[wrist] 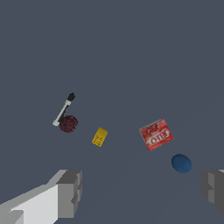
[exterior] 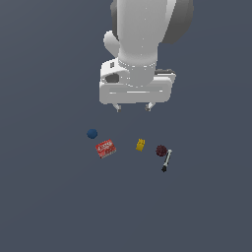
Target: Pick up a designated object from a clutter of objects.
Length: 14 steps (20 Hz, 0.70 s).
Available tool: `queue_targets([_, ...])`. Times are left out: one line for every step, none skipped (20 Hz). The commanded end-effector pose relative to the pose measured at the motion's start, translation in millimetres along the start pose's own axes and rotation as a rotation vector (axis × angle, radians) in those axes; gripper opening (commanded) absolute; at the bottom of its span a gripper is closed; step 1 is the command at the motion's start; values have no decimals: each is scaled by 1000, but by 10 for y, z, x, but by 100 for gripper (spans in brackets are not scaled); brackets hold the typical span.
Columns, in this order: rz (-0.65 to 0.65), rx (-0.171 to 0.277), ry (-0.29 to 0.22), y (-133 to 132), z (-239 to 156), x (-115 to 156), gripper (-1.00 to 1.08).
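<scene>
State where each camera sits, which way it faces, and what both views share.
Exterior view: off the arm, looking down over the white arm and its open claw at the items below.
Wrist view: on the wrist, looking past the grey fingertips at the floor.
Shared: small yellow rectangular block, flat red box, blue ball, dark red ball, black-and-white stick.

Two balls [exterior: 92,133] [exterior: 161,150], red box [exterior: 105,148], yellow block [exterior: 140,144], marker [exterior: 167,161].
</scene>
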State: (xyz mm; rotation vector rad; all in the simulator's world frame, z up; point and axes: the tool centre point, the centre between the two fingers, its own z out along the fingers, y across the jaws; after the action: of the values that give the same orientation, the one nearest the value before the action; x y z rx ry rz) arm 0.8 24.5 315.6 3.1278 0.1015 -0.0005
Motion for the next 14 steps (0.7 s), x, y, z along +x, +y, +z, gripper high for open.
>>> queue_targets([0, 0, 0, 0, 0, 0, 100])
queue_targets([0, 0, 0, 0, 0, -1, 100])
queue_targets([0, 0, -1, -1, 5, -3, 100])
queue_targets([-1, 0, -2, -3, 12, -5, 100])
queue_targets([-1, 0, -4, -5, 22, -9, 100])
queue_targets([-2, 0, -6, -8, 35, -14, 100])
queue_targets([-3, 0, -9, -11, 50, -19, 100])
queue_targets([-3, 0, -11, -14, 63, -24, 100])
queue_targets([-3, 0, -13, -16, 73, -27, 100])
queue_targets([-3, 0, -14, -18, 82, -29, 100])
queue_targets([-3, 0, -15, -19, 87, -30, 100])
queue_targets([-3, 0, -15, -20, 89, -30, 100])
queue_targets([-3, 0, -15, -19, 88, -28, 100])
queue_targets([-4, 0, -14, -17, 79, -29, 100])
